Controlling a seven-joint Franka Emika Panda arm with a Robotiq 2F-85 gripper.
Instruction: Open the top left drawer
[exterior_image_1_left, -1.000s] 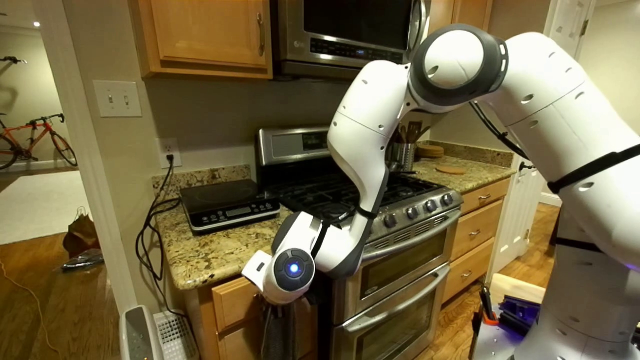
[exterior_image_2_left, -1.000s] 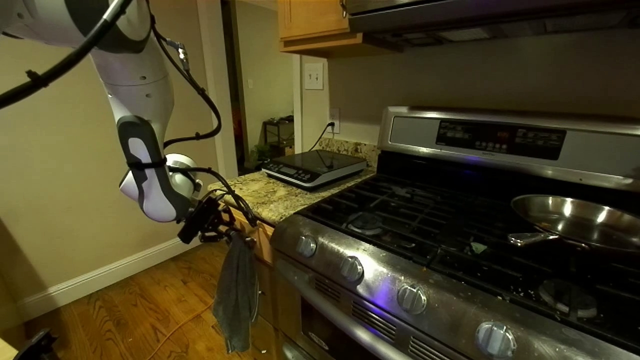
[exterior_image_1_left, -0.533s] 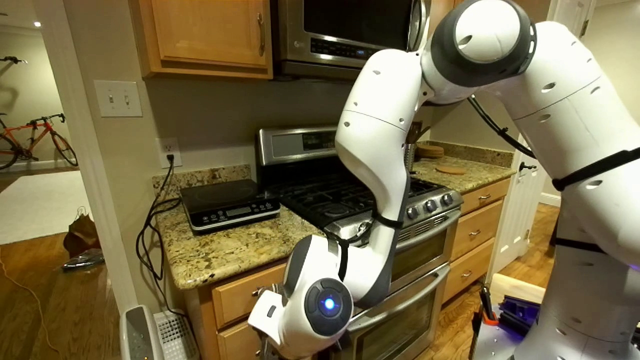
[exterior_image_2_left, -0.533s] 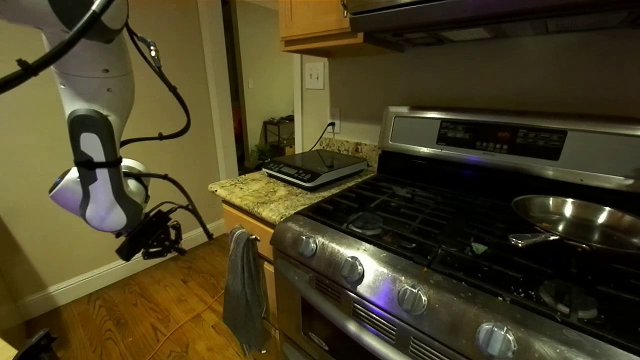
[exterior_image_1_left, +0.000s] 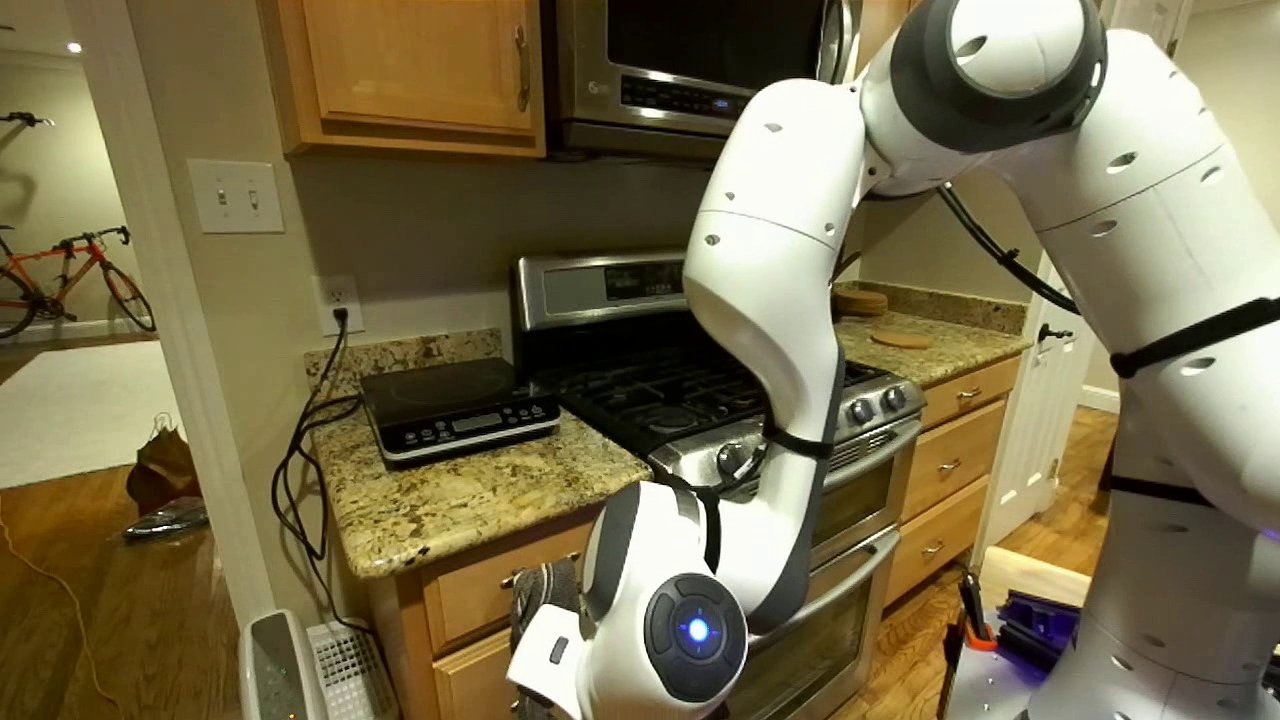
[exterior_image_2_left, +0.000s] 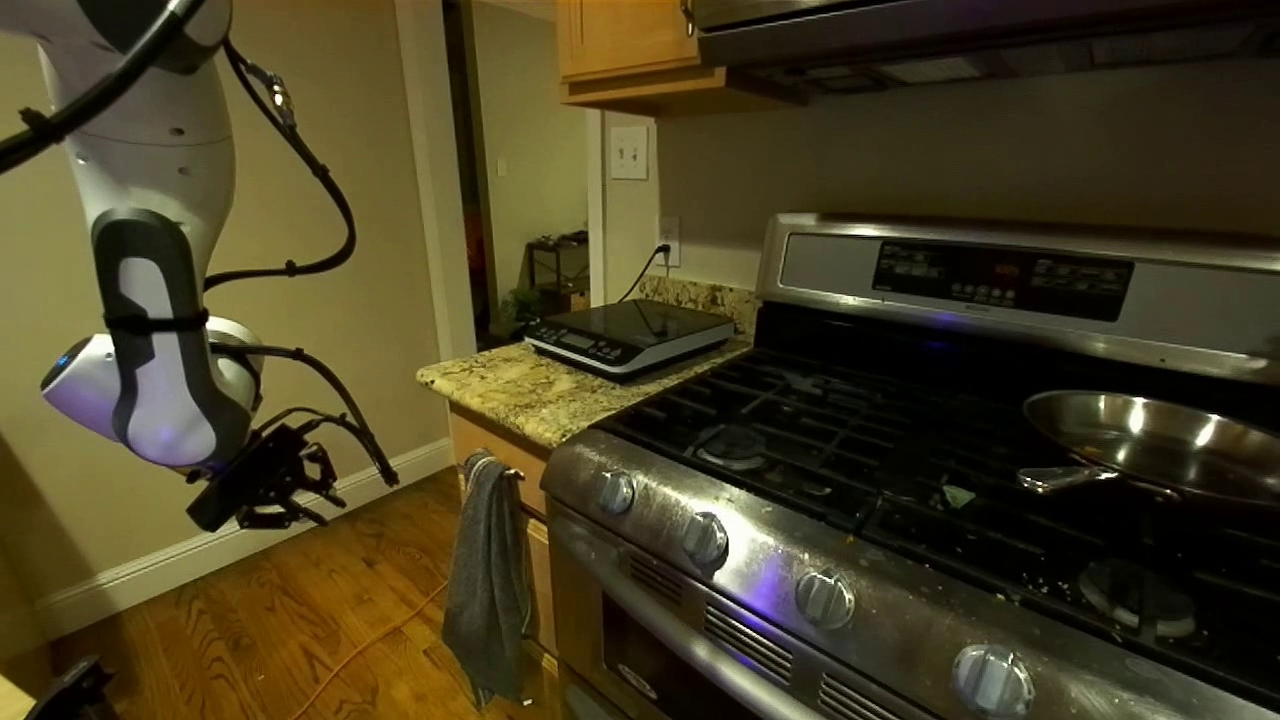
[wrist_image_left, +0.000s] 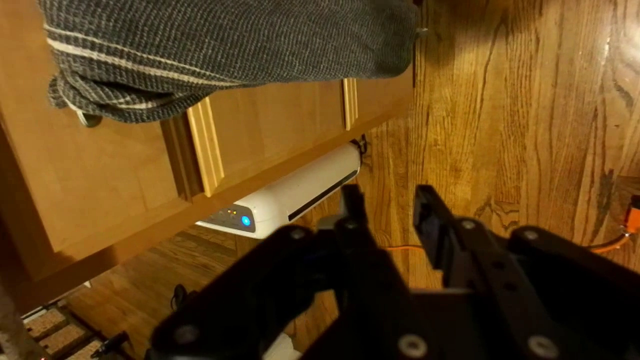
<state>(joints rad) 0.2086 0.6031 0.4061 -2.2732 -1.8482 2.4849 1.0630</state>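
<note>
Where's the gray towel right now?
In an exterior view, the gray towel hangs left of the gas stove, draped over the handle of the top left drawer, just below the granite countertop.

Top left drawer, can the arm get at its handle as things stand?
Probably not cleanly: the open gripper hangs clear of the drawer, but a gray towel draped over the handle covers most of it.

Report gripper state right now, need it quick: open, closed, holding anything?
Gripper: open, a gap showing in the wrist view, holding nothing.
</note>
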